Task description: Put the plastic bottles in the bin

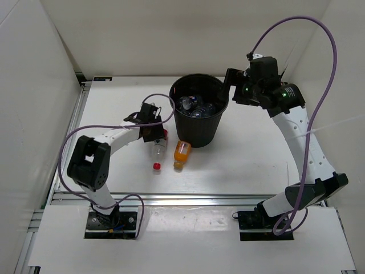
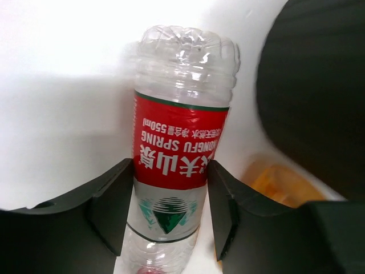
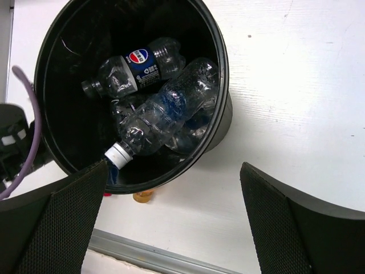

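Top external view: the black bin (image 1: 199, 128) stands upright near the centre of the white tabletop (image 1: 256, 165), slightly toward the upper half of the frame. Two bottles lie on the tabletop just below and left of it. The orange bottle (image 1: 181, 154) lies close against the bin's lower left side. The red-label bottle (image 1: 159, 149) is just left of that, its red cap toward the lower edge of the frame.

The left hand (image 1: 151, 123) sits over the red-label bottle's upper end. From the left wrist, its two black fingers (image 2: 111, 208) rest against either side of the red label, so the hand is closed narrowly on that bottle. Whether the bottle is off the tabletop I cannot tell.

The right hand (image 1: 230, 85) hangs at the bin's upper right rim. From the right wrist, its fingers stand wide apart with nothing between them.

Inside the bin lie a blue-label bottle (image 3: 140, 64) and, below it in the frame, a white-capped clear bottle (image 3: 165, 111). Another clear bottle is partly hidden beneath.
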`<state>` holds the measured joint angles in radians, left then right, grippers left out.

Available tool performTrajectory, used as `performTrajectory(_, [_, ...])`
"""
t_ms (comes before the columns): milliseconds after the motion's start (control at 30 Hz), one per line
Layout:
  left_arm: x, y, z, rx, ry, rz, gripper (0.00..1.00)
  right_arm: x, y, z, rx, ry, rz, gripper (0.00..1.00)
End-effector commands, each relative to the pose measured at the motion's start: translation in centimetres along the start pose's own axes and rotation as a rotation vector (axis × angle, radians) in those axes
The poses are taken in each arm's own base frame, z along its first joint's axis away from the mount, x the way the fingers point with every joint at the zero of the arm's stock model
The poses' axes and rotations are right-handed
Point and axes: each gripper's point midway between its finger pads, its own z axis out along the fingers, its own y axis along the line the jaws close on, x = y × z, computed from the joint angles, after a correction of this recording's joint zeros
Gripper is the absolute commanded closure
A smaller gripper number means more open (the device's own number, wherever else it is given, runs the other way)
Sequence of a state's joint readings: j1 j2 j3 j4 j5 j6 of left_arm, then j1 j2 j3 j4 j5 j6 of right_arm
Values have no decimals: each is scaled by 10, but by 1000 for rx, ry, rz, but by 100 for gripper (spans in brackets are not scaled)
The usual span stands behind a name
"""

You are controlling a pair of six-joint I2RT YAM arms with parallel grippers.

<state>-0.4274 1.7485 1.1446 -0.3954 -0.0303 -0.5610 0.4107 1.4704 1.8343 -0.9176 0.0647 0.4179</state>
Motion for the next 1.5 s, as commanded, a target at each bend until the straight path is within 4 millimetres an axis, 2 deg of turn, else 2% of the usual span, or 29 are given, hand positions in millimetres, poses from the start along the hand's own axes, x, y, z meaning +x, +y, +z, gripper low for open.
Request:
performTrajectory(0, [-13, 10, -51, -30, -83, 2, 49, -9, 0, -11, -5, -53, -20, 0])
performTrajectory(33, [-33, 9, -68, -50, -146, -3, 49, -11, -1, -15, -1, -65, -19, 0])
performTrajectory(133, [-65, 15, -118, -119, -255, -8, 50, -8, -2, -13, 3, -56, -19, 0])
performTrajectory(167, [-89, 5, -141, -99, -324, -8, 48, -8, -2, -13, 3, -56, -19, 0])
performTrajectory(233, [-112, 0, -170, -95, -406, -3, 47, -8, -2, -13, 3, -56, -10, 0])
performTrajectory(267, [-134, -13, -198, -54, -474, -17, 47, -5, -3, -11, 6, -48, -10, 0])
performTrajectory(367, [-170, -31, -232, -12, -573, -17, 45, -5, -3, -11, 7, -48, -10, 0])
performTrajectory(400, [-192, -49, -261, 41, -646, -16, 45, -5, -3, -11, 7, -48, -10, 0])
performTrajectory(467, [-207, -74, -270, 93, -673, 3, 45, -5, -1, -11, -2, -44, -1, 0])
performTrajectory(500, [-225, -92, -297, 156, -734, -2, 44, -5, -1, -11, -2, -44, -1, 0])
performTrajectory(533, [-234, -100, -301, 172, -749, 7, 44, -5, -1, -11, -2, -44, -1, 0])
performTrajectory(567, [-236, -118, -284, 191, -724, 27, 44, -5, -1, -11, -2, -44, -1, 0])
performTrajectory(600, [-251, -132, -301, 239, -766, 24, 44, -5, -1, -11, -2, -44, -1, 0])
performTrajectory(633, [-253, -144, -299, 261, -767, 48, 43, -2, -3, -9, 2, -36, -1, 0])
performTrajectory(667, [-255, -158, -276, 263, -741, 76, 43, -2, -4, -9, 10, -40, -1, 0])
performTrajectory(700, [-267, -168, -290, 301, -783, 69, 43, -2, -4, -9, 10, -40, -1, 0])
performTrajectory(800, [-265, -199, -270, 355, -772, 109, 42, -7, -6, -10, 24, -56, -1, 0])
performTrajectory(833, [-262, -202, -270, 357, -771, 126, 42, -5, -7, -11, 28, -48, -12, 0])
performTrajectory(967, [-245, -213, -239, 354, -708, 155, 40, -9, -17, -11, 62, -62, -1, 0])
performTrajectory(1033, [-234, -230, -234, 381, -695, 174, 39, -10, -21, -11, 70, -64, -5, 0])
performTrajectory(1067, [-230, -234, -235, 390, -691, 180, 34, -7, -22, -9, 73, -56, -5, 0])
performTrajectory(1133, [-230, -242, -242, 382, -716, 172, 8, -9, -25, -9, 80, -59, 0, 0])
performTrajectory(1167, [-233, -241, -246, 378, -732, 173, 0, -9, -25, -9, 80, -59, 0, 0])
performTrajectory(1200, [-235, -241, -250, 377, -744, 186, 0, -10, -28, -9, 87, -62, 5, 0])
performTrajectory(1300, [-245, -231, -293, 378, -822, 175, 0, -6, -30, -6, 92, -49, 5, 0])
performTrajectory(1333, [-249, -216, -319, 352, -871, 139, 0, -1, -36, -2, 107, -34, 24, 0])
performTrajectory(1400, [-245, -191, -326, 266, -888, 124, 0, 7, -38, -7, 103, -26, 92, 0])
performTrajectory(1433, [-246, -164, -362, 239, -945, 79, 0, 13, -44, -7, 108, -12, 144, 0])
performTrajectory(1467, [-246, -136, -367, 158, -967, 23, 0, 39, -54, 3, 126, 56, 202, 0])
